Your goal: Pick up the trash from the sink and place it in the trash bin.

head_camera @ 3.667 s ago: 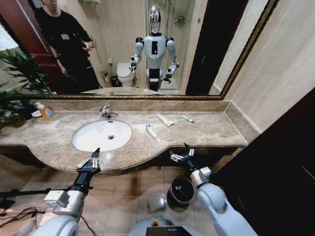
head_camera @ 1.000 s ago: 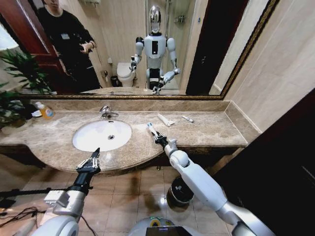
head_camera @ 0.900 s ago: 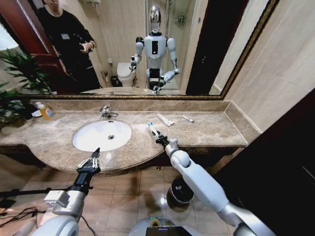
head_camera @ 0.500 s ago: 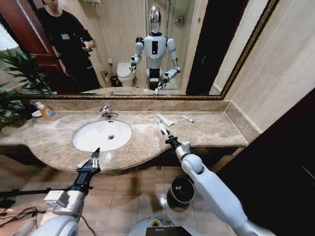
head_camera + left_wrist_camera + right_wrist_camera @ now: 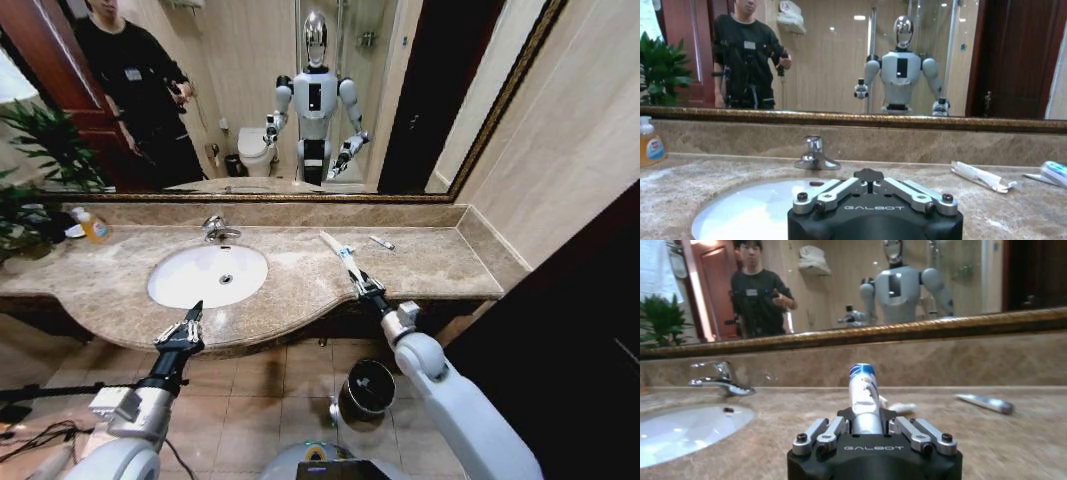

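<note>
My right gripper (image 5: 364,287) is shut on a white tube with blue marks (image 5: 350,264), one piece of the trash, and holds it above the counter's front right part; the right wrist view shows the tube (image 5: 862,390) standing up between the jaws. A white sachet (image 5: 329,240) and a small tube (image 5: 381,243) lie on the counter behind it. The white oval sink (image 5: 190,285) lies to the left, with nothing in its bowl. The black trash bin (image 5: 370,386) stands on the floor below the right arm. My left gripper (image 5: 189,322) waits shut at the counter's front edge, before the sink.
A chrome tap (image 5: 215,229) stands behind the sink, and an orange soap bottle (image 5: 93,228) at the counter's far left. A mirror spans the wall behind. The brown marble counter (image 5: 440,265) ends at a side wall on the right. Tiled floor lies below.
My right gripper has carried the white and blue tube from beside the sink to the right and toward the counter's front edge. The left arm has not moved.
</note>
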{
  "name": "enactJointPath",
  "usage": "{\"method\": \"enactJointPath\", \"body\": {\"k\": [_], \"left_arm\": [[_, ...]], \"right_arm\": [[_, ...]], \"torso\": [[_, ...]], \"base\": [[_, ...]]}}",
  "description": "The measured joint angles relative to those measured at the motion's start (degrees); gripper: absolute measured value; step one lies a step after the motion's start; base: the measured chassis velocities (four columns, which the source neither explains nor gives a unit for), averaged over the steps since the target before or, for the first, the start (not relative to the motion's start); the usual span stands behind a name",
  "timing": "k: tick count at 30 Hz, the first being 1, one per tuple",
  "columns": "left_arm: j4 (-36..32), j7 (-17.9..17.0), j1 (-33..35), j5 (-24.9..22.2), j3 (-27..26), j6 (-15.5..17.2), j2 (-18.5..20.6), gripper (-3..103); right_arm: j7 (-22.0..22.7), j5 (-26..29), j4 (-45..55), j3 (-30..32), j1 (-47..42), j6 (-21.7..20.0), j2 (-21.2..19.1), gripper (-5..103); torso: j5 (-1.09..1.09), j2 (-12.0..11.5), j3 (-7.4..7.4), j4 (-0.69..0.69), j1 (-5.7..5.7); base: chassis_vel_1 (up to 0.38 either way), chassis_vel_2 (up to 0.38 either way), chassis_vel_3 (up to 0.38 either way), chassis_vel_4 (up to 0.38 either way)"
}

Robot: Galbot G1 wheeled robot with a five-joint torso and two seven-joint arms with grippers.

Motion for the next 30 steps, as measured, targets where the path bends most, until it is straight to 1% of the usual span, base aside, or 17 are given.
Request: {"method": "enactJointPath", "body": {"k": [2, 5, 7, 9, 10, 12, 13, 14, 17, 18, 21, 22, 23, 26, 27, 29, 30], "left_arm": [[0.0, 0.0, 0.0, 0.0, 0.0, 0.0, 0.0, 0], [0.0, 0.0, 0.0, 0.0, 0.0, 0.0, 0.0, 0], [0.0, 0.0, 0.0, 0.0, 0.0, 0.0, 0.0, 0], [0.0, 0.0, 0.0, 0.0, 0.0, 0.0, 0.0, 0], [0.0, 0.0, 0.0, 0.0, 0.0, 0.0, 0.0, 0], [0.0, 0.0, 0.0, 0.0, 0.0, 0.0, 0.0, 0], [0.0, 0.0, 0.0, 0.0, 0.0, 0.0, 0.0, 0], [0.0, 0.0, 0.0, 0.0, 0.0, 0.0, 0.0, 0], [0.0, 0.01, 0.0, 0.0, 0.0, 0.0, 0.0, 0], [0.0, 0.01, 0.0, 0.0, 0.0, 0.0, 0.0, 0], [0.0, 0.01, 0.0, 0.0, 0.0, 0.0, 0.0, 0], [0.0, 0.01, 0.0, 0.0, 0.0, 0.0, 0.0, 0], [0.0, 0.0, 0.0, 0.0, 0.0, 0.0, 0.0, 0], [0.0, 0.0, 0.0, 0.0, 0.0, 0.0, 0.0, 0], [0.0, 0.0, 0.0, 0.0, 0.0, 0.0, 0.0, 0], [0.0, 0.0, 0.0, 0.0, 0.0, 0.0, 0.0, 0], [0.0, 0.0, 0.0, 0.0, 0.0, 0.0, 0.0, 0]], "right_arm": [[-0.11, -0.17, 0.37, 1.09, -1.23, 0.47, 0.26, 25], [-0.85, -0.36, 1.73, 5.04, -5.67, 1.85, 1.05, 25], [-1.15, -0.26, 2.0, 5.93, -6.62, 2.1, 1.15, 25], [-2.77, 0.63, 2.63, 9.41, -10.57, 3.35, 1.41, 25], [-2.77, 0.63, 2.63, 9.41, -10.57, 3.35, 1.41, 25], [-4.13, 1.4, 2.67, 11.94, -13.65, 4.98, 1.43, 25], [-4.13, 1.4, 2.67, 11.94, -13.65, 4.98, 1.43, 25], [-5.16, 1.98, 2.61, 13.7, -16.35, 6.56, 1.43, 25], [-6.76, 2.51, 1.87, 16.08, -21.93, 10.13, 1.43, 25], [-6.76, 2.51, 1.87, 16.08, -21.93, 10.13, 1.43, 25], [-9.01, 1.78, -1.49, 16.67, -27.29, 15.12, 1.38, 25], [-9.01, 1.78, -1.49, 16.67, -27.29, 15.12, 1.38, 25], [-9.44, 1.37, -2.58, 16.65, -27.95, 16.04, 1.38, 25], [-10.44, -0.85, -9.56, 14.92, -28.4, 19.39, 2.01, 25], [-10.44, -0.85, -9.56, 14.92, -28.4, 19.39, 2.01, 25], [-10.47, -2.59, -15.13, 12.87, -25.75, 20.23, 3.25, 25], [-10.47, -2.59, -15.13, 12.87, -25.75, 20.23, 3.25, 25]], "torso": [[0.0, 0.0, 0.0, 0.0, 0.0], [0.0, 0.0, 0.0, 0.0, 0.0], [0.01, 0.0, 0.0, 0.0, 0.0], [0.0, 0.0, 0.0, 0.0, 0.0], [0.0, 0.0, 0.0, 0.0, 0.0], [0.0, 0.0, 0.0, 0.0, 0.0], [0.0, 0.0, 0.0, 0.0, 0.0], [0.0, 0.0, 0.0, 0.0, 0.0], [-0.01, 0.0, 0.0, 0.0, 0.0], [-0.01, 0.0, 0.0, 0.0, 0.0], [-0.01, 0.0, 0.0, 0.0, 0.0], [-0.01, 0.0, 0.0, 0.0, 0.0], [-0.01, 0.0, 0.0, 0.0, 0.0], [-0.01, 0.0, 0.0, -0.01, 0.0], [-0.01, 0.0, 0.0, -0.01, 0.0], [0.0, 0.01, 0.0, -0.01, 0.0], [0.0, 0.01, 0.0, -0.01, 0.0]], "base": [[0.0, 0.0, 0.0, 0.0], [0.0, 0.0, 0.0, 0.0], [0.0, 0.0, 0.0, 0.0], [0.0, 0.0, 0.0, 0.0], [0.0, 0.0, 0.0, 0.0], [0.0, 0.0, 0.0, 0.0], [0.0, 0.0, 0.0, 0.0], [0.0, 0.0, 0.0, 0.0], [0.0, 0.0, 0.0, 0.0], [0.0, 0.0, 0.0, 0.0], [0.0, 0.0, 0.0, 0.0], [0.0, 0.0, 0.0, 0.0], [0.0, 0.0, 0.0, 0.0], [0.0, 0.0, 0.0, 0.0], [0.0, 0.0, 0.0, 0.0], [0.0, 0.0, 0.0, 0.0], [0.0, 0.0, 0.0, 0.0]]}}
